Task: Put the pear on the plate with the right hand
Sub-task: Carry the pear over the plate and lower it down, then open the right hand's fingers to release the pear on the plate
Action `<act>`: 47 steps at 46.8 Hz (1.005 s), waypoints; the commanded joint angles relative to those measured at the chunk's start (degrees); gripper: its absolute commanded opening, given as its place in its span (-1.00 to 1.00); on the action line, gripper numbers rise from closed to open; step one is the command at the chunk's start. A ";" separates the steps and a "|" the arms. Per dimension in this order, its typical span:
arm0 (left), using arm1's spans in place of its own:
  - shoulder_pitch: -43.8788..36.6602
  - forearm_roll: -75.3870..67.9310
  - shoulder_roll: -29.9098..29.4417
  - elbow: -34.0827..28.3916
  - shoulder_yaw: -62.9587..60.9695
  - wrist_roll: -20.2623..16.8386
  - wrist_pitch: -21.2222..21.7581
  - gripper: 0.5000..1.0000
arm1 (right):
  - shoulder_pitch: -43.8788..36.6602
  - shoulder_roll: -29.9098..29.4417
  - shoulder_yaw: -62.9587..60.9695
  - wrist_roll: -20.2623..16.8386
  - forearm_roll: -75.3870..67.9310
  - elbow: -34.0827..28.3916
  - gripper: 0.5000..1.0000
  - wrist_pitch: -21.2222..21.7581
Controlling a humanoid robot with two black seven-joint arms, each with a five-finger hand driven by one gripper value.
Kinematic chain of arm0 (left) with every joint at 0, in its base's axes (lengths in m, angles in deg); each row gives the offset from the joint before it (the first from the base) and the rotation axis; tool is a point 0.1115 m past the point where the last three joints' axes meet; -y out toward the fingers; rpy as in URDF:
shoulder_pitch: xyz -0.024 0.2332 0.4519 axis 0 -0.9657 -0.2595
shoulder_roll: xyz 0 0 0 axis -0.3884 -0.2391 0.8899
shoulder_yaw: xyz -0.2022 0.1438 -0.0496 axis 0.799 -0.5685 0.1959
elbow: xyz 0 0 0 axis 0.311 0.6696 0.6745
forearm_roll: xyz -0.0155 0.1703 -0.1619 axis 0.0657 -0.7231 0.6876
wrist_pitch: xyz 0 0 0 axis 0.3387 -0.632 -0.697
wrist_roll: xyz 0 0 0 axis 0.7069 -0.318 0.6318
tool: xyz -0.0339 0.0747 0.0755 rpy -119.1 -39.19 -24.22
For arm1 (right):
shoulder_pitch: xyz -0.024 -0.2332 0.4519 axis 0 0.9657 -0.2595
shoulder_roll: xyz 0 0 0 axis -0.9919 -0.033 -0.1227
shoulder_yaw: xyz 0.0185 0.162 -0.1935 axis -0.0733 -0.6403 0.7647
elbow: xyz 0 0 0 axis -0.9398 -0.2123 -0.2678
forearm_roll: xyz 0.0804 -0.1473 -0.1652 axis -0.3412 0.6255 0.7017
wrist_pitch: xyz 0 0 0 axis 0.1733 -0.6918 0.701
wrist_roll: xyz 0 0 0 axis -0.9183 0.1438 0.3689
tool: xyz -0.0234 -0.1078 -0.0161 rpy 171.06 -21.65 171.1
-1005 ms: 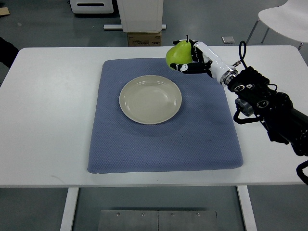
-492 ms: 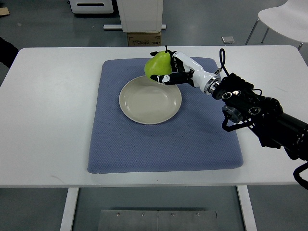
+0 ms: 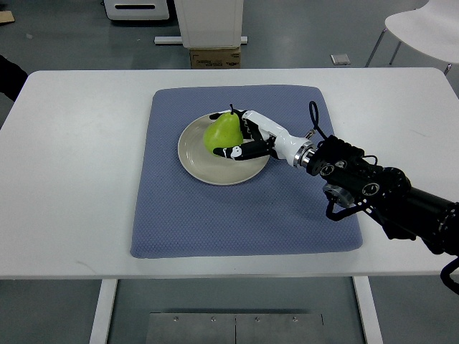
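Observation:
A green pear (image 3: 221, 133) stands upright with its stem up, over the middle of the beige plate (image 3: 192, 159). My right hand (image 3: 240, 137) reaches in from the right, and its black-tipped fingers (image 3: 235, 152) are curled around the pear's right side. Whether the pear's base touches the plate cannot be told from above. The plate lies on a blue mat (image 3: 244, 208) on the white table (image 3: 72, 179). The left arm does not show.
A cardboard box (image 3: 214, 57) and a white cabinet base stand on the floor beyond the table's far edge. A white chair (image 3: 423, 32) is at the top right. A dark object (image 3: 11, 75) shows at the table's left edge.
My right hand has carried the pear down and to the left, from above the mat's far edge to over the plate's middle. The arm has stretched further across the mat.

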State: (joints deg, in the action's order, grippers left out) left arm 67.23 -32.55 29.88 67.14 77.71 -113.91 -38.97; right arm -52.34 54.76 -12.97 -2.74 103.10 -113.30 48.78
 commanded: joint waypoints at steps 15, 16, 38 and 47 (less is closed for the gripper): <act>0.00 0.00 0.00 0.00 0.00 0.00 0.00 1.00 | 1.10 0.00 2.99 -0.27 0.20 0.57 -1.00 -5.12; 0.00 0.00 0.00 0.00 0.00 0.00 0.00 1.00 | 1.28 0.00 3.08 -0.36 0.20 0.57 -1.00 -5.12; 0.00 0.00 0.00 0.00 0.00 0.00 0.00 1.00 | 1.54 0.00 2.99 -0.45 -0.07 0.66 -0.35 -5.83; 0.00 0.00 0.00 0.00 0.00 0.00 0.00 1.00 | 1.37 0.00 2.90 -0.53 -0.15 0.66 0.24 -5.83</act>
State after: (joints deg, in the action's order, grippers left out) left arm 67.24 -32.55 29.88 67.15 77.71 -113.91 -38.97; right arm -50.92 54.76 -10.06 -3.20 103.03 -112.63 42.95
